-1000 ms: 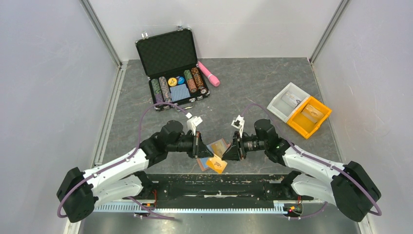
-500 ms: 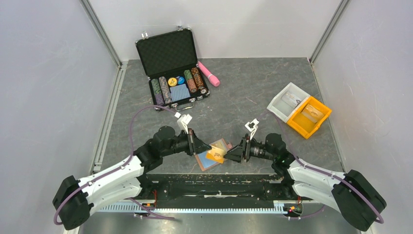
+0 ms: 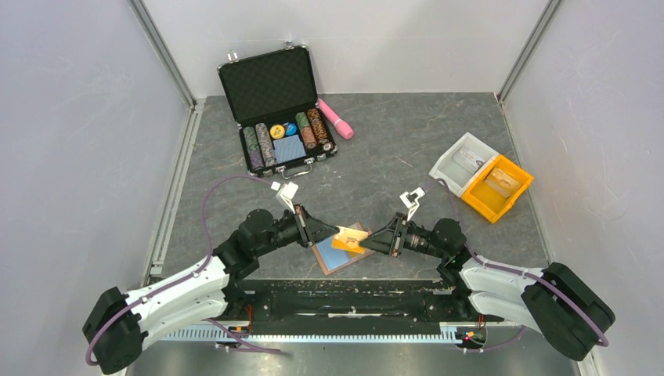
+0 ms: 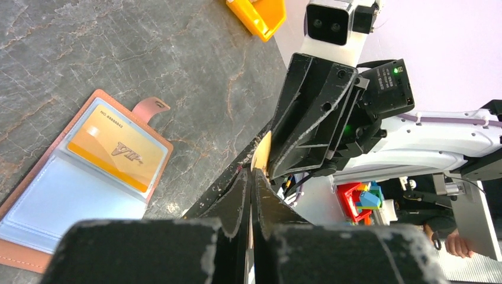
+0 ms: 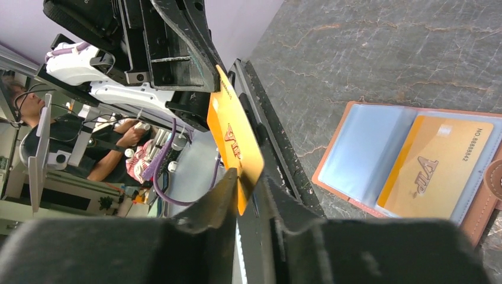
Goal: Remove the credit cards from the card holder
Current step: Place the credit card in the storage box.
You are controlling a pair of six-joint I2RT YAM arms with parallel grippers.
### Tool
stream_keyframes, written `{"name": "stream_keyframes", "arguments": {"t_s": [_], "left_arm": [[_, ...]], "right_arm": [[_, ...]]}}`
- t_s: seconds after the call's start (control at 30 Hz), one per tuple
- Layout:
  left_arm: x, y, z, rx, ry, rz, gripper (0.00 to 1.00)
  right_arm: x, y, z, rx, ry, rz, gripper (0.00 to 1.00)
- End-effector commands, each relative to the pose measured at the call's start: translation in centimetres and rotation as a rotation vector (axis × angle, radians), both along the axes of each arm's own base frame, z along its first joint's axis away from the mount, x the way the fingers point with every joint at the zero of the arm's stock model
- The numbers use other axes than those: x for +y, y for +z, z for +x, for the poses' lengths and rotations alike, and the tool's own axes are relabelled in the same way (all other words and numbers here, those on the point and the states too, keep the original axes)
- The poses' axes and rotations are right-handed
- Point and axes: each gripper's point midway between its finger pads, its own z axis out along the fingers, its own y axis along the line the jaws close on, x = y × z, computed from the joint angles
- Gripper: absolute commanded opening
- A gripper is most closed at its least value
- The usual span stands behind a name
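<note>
Since 1 s before, both arms had risen a bit & stretched in, so the claw tips met right over the card holder (image 3: 330, 258). Back then the holder lay flat under the claws. It still lay flat & open on the table (image 3: 391, 149), a bit below the middle of the top view.

Count: 2 orange cards, 1 holder, 2 claws. 1 orange card (image 5: 234, 133) was up in the air between the claws. The L claw (image 3: 333, 233) came in from 9 o'clock & was clenched tight on one end of it. The R claw (image 3: 366, 241) came in from 3 o'clock w/ the other end between its fingers. It didn't squeeze the card yet, just sat around it. The 2nd orange card (image 4: 115, 148) sat in a light blue pocket of the holder, on the side w/ the small tab (image 4: 151, 108).

Around: 1 black chip case (image 3: 270, 82) stood open at 11 o'clock from the holder, w/ 1 pink thing (image 3: 335, 118) just beside it. 1 white bin (image 3: 442, 176) & 1 yellow bin (image 3: 478, 202) touched each other at 2 o'clock. From above, the claws & the lifted card hid part of the holder.
</note>
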Motion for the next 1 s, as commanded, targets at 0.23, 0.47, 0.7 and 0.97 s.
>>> {"name": "stream_keyframes", "arguments": {"t_s": [0.23,0.47,0.7,0.97], "left_arm": [[0.3,0.3,0.3,0.022,0.027,0.009,0.6],[1.4,-1.3,0.3,0.047,0.046,0.15,1.0],[3.7,-2.2,0.5,0.033,0.088,0.332,1.0],[7.1,-0.7,1.2,-0.061,0.105,0.603,1.0]], "right_arm": [[0.2,2.5,1.1,-0.044,-0.019,0.045,0.0],[-1.6,1.3,6.1,-0.036,-0.143,-0.175,0.0],[-6.6,2.8,11.9,-0.016,-0.331,-0.348,0.0],[-16.7,3.0,16.7,0.071,-0.585,-0.589,0.0]]}}
